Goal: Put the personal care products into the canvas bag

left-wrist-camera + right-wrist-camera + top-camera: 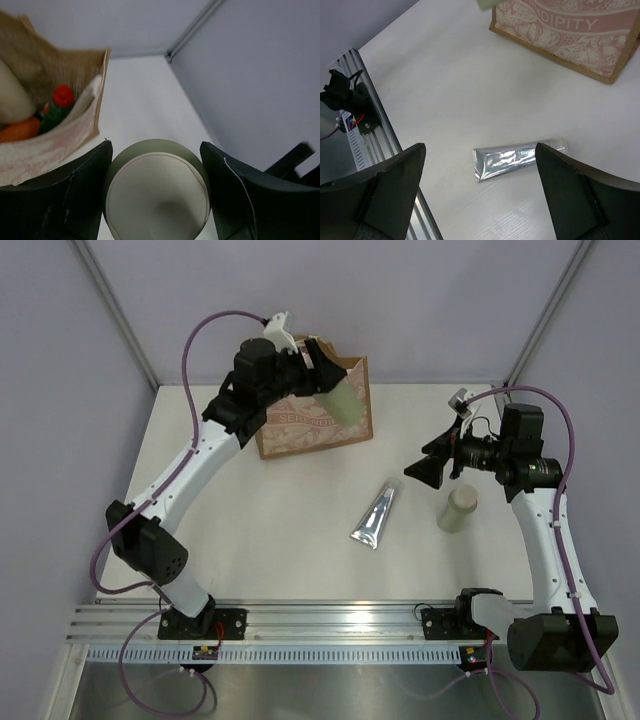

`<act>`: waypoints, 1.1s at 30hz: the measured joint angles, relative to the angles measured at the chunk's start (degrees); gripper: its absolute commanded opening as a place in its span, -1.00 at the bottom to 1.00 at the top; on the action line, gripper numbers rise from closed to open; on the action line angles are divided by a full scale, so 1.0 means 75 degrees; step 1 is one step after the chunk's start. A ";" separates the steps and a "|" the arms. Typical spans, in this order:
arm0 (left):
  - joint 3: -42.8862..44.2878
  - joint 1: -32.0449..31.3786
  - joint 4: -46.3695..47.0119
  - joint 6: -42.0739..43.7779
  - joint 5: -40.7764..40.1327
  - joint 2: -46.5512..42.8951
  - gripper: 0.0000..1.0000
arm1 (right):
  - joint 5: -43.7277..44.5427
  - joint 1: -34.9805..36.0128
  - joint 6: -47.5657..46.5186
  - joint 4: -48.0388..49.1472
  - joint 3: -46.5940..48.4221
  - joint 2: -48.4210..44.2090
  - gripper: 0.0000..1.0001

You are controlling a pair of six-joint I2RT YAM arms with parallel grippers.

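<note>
Our left gripper (156,150) is clamped across a beige bottle (157,200), one finger on each side of its round body. The bottle's long axis runs out ahead of the wrist, and in the top view it slants down and to the right. The relation that matters is bottle to bag mouth. In the left wrist view the canvas bag (60,150) sits up and to the left of the gripper, and the bottle is beside the bag's right-hand edge rather than over the opening. From above, the bottle shows against the right part of the printed front, in front of the mouth. We judge the next move has to carry the bottle back over the rim and then tip it in. Inside the bag we can see a red-capped green bottle (59,104), an orange bottle (20,129) and another beige bottle (12,100), so the free room looks to be on the side nearer the gripper. Our right gripper (432,470) hangs wide open and empty, well apart from the bag. It is the nearer arm to the silver tube (373,518), which lies flat on a diagonal, and to a last beige bottle (457,508) standing upright just beside it. The desk (280,530) is white and smooth, with bare surface between the bag and the tube. The pale wall (440,300) stands close behind the bag.
</note>
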 measured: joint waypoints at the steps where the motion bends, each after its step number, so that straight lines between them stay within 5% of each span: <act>1: 0.0385 0.0114 0.0119 -0.0201 -0.0015 0.0184 -1.00 | 0.0000 -0.0009 0.0006 0.0032 -0.0020 -0.0015 0.99; 8: 0.2101 0.0691 0.0874 -0.1434 -0.0603 0.1649 -1.00 | -0.0061 -0.0047 0.0085 0.0181 -0.0271 -0.0227 0.99; 18: 0.3786 0.1670 0.0195 -0.2031 -0.1480 0.3797 -1.00 | -0.0163 -0.0149 0.0111 0.0347 -0.0571 -0.0653 0.99; 33: 0.3704 0.1585 -0.1005 0.0440 -0.1376 0.3920 -0.98 | -0.0099 -0.0192 0.0023 0.0367 -0.0650 -0.0382 0.99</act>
